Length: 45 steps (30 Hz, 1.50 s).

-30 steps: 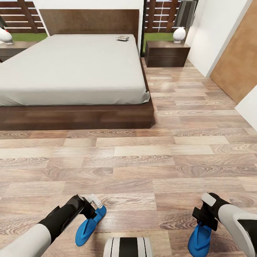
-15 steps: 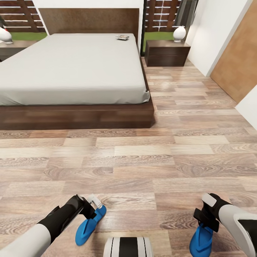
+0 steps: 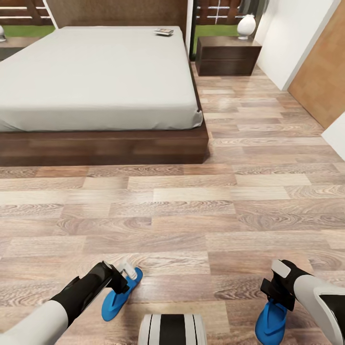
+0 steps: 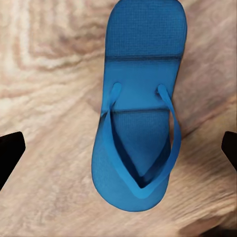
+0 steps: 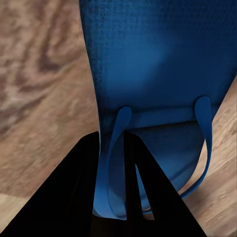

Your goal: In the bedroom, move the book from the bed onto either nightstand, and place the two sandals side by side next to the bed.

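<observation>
One blue sandal (image 3: pixel 120 294) lies flat on the wood floor, straps up. My left gripper (image 3: pixel 123 276) hovers over it, open, its fingertips (image 4: pixel 10 154) spread wide apart on either side of the sandal (image 4: pixel 140 123). My right gripper (image 3: pixel 276 293) is shut on the second blue sandal (image 3: pixel 270 322), which hangs from it; its dark fingers (image 5: pixel 91 190) pinch the sole's edge by one strap of the sandal (image 5: pixel 158 64). The book (image 3: pixel 164 32) lies at the far right corner of the bed (image 3: pixel 96 76). A dark nightstand (image 3: pixel 229 56) stands right of the bed.
A white lamp (image 3: pixel 247 25) sits on the nightstand. A white wall (image 3: pixel 287 43) and a brown door panel (image 3: pixel 318 81) close off the right side. Open plank floor (image 3: pixel 191 211) stretches between me and the bed's foot. My base (image 3: pixel 172 329) shows at the bottom.
The whole picture has slid upward as the camera moved; the headboard's top is now cut off. The left sandal shifted with the floor under my left gripper. The right sandal stayed in the right gripper.
</observation>
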Tool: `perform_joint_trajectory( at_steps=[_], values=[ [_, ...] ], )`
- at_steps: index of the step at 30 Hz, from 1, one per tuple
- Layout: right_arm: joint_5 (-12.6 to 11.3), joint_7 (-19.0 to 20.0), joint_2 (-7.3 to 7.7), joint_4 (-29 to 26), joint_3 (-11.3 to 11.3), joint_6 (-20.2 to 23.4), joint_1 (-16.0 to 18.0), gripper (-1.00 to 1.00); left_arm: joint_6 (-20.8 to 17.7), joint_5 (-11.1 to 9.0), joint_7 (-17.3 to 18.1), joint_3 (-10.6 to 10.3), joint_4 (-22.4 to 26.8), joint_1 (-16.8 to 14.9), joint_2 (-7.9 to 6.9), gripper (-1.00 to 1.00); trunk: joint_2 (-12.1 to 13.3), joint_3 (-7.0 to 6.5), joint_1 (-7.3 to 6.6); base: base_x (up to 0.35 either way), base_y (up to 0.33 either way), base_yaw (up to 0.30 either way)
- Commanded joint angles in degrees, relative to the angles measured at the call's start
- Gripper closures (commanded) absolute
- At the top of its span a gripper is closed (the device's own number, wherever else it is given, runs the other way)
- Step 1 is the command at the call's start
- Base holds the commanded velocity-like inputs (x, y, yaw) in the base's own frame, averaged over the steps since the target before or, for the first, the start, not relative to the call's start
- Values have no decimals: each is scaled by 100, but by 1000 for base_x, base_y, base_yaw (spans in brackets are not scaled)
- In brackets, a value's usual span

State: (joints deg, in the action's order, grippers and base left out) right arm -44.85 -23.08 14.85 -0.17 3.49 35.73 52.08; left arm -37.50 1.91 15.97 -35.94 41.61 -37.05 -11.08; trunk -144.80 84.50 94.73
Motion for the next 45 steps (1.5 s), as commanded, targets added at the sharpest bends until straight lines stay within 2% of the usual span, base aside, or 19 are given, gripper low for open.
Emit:
perform_joint_trajectory(
  at_steps=[1,7,24,39,45],
  values=[
    [-68,-12,1,-1,38,10,4,100,-21,23,22,-18,11,-4,-6,-100,-3,27,1,0,0,0],
    [-68,-12,1,-1,38,-2,4,100,-13,26,18,-18,15,-4,-8,-100,-11,160,17,0,0,0],
    [-68,-3,-1,0,41,-5,4,100,2,33,-19,-18,23,-4,-17,-100,-11,160,17,0,0,0],
    [-68,-6,1,0,40,-5,4,100,5,37,-31,-18,12,-4,-5,-100,-31,492,55,0,0,0],
    [-68,-6,-1,0,44,-5,4,100,6,37,-32,-18,8,-4,-1,-100,-31,492,55,0,0,0]
  ],
)
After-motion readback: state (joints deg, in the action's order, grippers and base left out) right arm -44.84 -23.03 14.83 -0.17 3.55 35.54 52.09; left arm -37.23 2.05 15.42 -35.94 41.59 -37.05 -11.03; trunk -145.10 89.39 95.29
